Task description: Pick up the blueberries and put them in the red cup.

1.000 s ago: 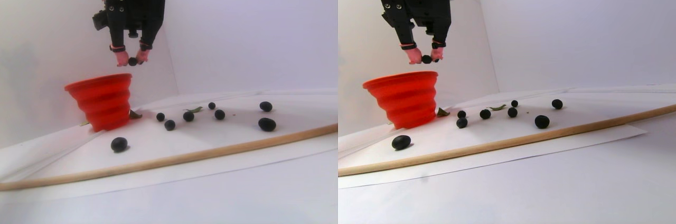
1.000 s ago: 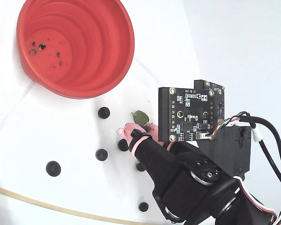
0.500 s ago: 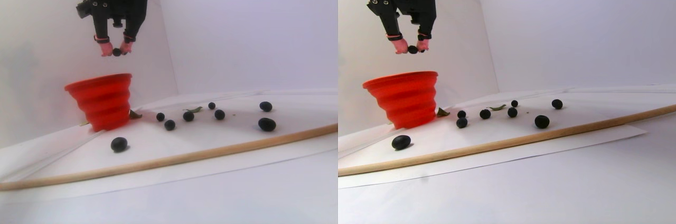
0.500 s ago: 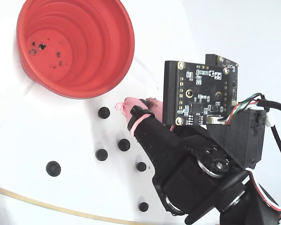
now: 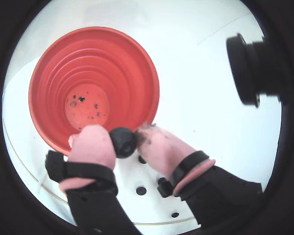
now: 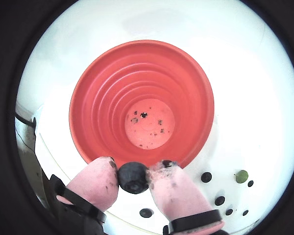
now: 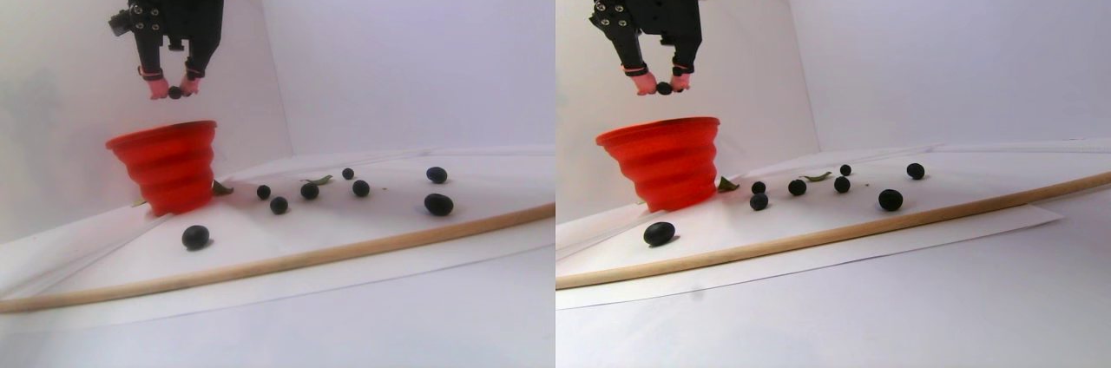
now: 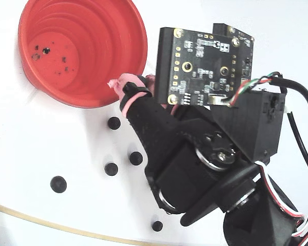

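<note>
You see a white counter [image 7: 364,325] with a white sheet [image 7: 347,220] laid flat on it. The red cup [image 7: 169,168] stands upright at the sheet's left end in the stereo pair view. Loose blueberries [image 7: 279,205] lie scattered on the sheet to the cup's right, well apart from one another. A green leaf [image 7: 319,180] lies among them. A wooden rod [image 7: 347,251] lies along the sheet's near edge.

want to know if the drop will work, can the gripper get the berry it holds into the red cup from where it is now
Probably yes. The gripper is shut on a blueberry and hangs above the red cup, near its rim. The cup's mouth is open with nothing over it, though a small move inward looks safer before release.
</note>
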Robot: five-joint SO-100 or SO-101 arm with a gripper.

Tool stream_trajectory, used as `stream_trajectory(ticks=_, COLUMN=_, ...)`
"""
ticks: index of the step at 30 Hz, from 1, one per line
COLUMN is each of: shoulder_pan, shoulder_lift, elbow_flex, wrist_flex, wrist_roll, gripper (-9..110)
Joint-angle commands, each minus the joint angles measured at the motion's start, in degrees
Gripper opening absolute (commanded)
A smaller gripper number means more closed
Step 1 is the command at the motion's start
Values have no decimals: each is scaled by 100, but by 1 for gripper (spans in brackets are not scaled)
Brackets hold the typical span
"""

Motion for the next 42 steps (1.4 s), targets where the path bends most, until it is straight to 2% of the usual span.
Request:
stream_trajectory(ticks=1, shoulder_pan=-237, shoulder_lift=-18, elbow_flex=-624, wrist_flex=-281, wrist_roll=-62, gripper=11)
stream_trajectory(ticks=10, shoulder_pan=-281, shoulder_lift=-475, elbow_flex=-809, wrist_flex=-677, wrist_roll=-132, gripper=12)
stream_trajectory(ticks=19, shoulder_pan=-281, shoulder_lift=-686, elbow_flex=-835, wrist_flex=-1046, wrist_roll=-88, gripper=19)
stream_trajectory(ticks=42, shoulder_pan=519, shoulder_lift=158, elbow_flex=-483, wrist_flex=-606, wrist_roll=-237, gripper=18)
